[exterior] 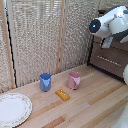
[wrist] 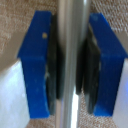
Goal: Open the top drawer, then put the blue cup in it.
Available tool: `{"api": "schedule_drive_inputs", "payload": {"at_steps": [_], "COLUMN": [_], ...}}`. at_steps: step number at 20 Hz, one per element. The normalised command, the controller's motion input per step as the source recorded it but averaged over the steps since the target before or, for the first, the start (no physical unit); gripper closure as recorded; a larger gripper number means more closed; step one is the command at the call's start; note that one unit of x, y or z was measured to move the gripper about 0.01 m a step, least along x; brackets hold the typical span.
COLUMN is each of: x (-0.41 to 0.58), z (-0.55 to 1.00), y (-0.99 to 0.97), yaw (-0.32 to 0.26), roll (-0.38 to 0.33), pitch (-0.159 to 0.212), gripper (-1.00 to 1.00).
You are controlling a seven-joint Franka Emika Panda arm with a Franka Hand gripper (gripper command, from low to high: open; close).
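Hand (wrist: 70,62), blue pads (wrist: 37,65) flanking, sits clamped on thin silver bar handle (wrist: 70,30) of the dark brown wooden top drawer (exterior: 111,56). Bar's long axis crosses between the fingers. Small blue faceted cup (exterior: 45,81) stands well apart on the wooden counter (exterior: 90,100).

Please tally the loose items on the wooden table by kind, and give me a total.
Cups: 2, a blue faceted tumbler and a pink faceted tumbler
Plates: 1, a round white patterned-rim plate
Blocks: 1, a small flat yellow-orange block
Total: 4
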Motion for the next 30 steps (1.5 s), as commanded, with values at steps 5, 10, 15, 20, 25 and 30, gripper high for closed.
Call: {"api": "schedule_drive_inputs", "payload": {"at_steps": [5, 10, 15, 20, 25, 30], "x": [0.214, 0.338, 0.623, 0.561, -0.029, -0.362], "z": [-0.01, -0.02, -0.03, 0.02, 0.0, 0.15], "y": [0.94, 0.91, 0.61, 0.34, 0.39, 0.69], "yaw": [-0.042, -0.064, -0.081, -0.102, -0.048, 0.025], "roll": [0.03, 0.0, 0.0, -0.016, -0.065, 0.003], "pitch": [0.012, 0.004, 0.026, 0.043, 0.02, -0.074], "gripper": [1.0, 1.0, 1.0, 1.0, 1.0, 1.0]}}
